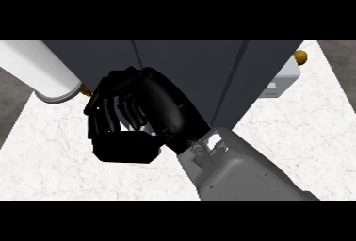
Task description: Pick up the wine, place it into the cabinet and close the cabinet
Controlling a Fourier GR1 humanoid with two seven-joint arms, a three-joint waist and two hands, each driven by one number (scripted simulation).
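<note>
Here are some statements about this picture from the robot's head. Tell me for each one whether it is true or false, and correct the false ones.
1. A black hand shows in front of the dark cabinet. True.
2. The counter has a plain dark wooden top. False: its top is white with fine marble veins.
3. Both of the robot's hands are in view. False: only one hand shows, on a grey forearm.
4. A white object stands beside the cabinet at the view's right. True.
5. The forearm comes in from the view's upper left corner. False: it comes in from the lower edge, right of the middle.
</note>
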